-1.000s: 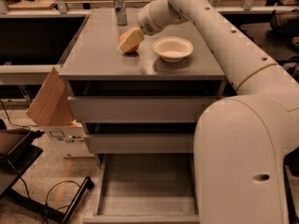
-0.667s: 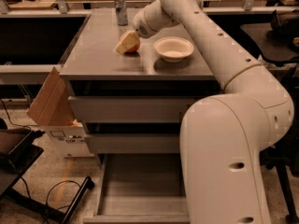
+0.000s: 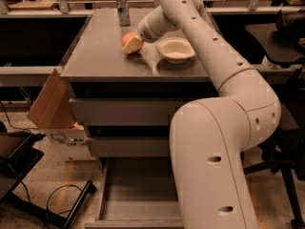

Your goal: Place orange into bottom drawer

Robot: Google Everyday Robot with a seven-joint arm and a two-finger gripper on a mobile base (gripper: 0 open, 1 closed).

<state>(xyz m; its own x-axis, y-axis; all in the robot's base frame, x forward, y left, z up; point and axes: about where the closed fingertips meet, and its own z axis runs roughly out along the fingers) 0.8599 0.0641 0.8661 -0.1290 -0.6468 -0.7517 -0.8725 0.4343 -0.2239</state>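
Gripper (image 3: 135, 44) at round orange (image 3: 127, 37) on cabinet top (image 3: 97, 54); bottom drawer (image 3: 138, 197) open.

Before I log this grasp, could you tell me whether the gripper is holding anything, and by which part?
It cannot be told: the gripper sits against the orange on the cabinet top, beside the white bowl, but no hold shows.

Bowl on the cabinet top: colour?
White, per the camera view. The bowl sits beside the tool, which is at the orange.
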